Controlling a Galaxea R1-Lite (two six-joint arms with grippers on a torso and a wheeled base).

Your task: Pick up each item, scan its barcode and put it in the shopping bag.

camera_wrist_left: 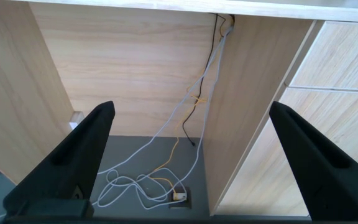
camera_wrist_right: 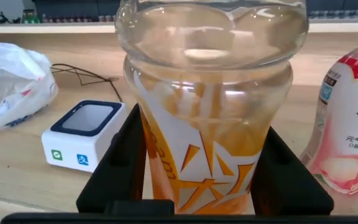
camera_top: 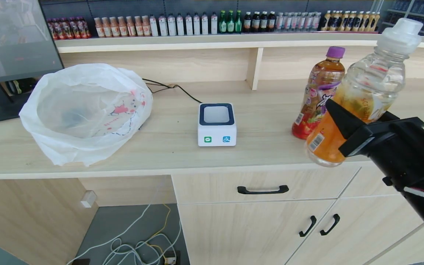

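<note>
My right gripper (camera_top: 359, 119) is shut on an orange drink bottle (camera_top: 363, 95) with a white cap, held tilted just above the counter's front right edge. In the right wrist view the orange drink bottle (camera_wrist_right: 210, 124) sits between the black fingers (camera_wrist_right: 120, 162). A second bottle with a purple cap (camera_top: 317, 94) stands upright on the counter just behind it. The white barcode scanner (camera_top: 216, 124) sits mid-counter and the open white shopping bag (camera_top: 87, 110) lies at the left. My left gripper (camera_wrist_left: 191, 162) hangs open below the counter, facing the floor cables.
A monitor (camera_top: 13, 40) stands at the far left behind the bag. A black cable (camera_top: 171, 88) runs from the bag area toward the scanner. A raised shelf (camera_top: 215, 40) with many bottles runs along the back. Drawers and cupboard doors (camera_top: 263, 191) lie under the counter.
</note>
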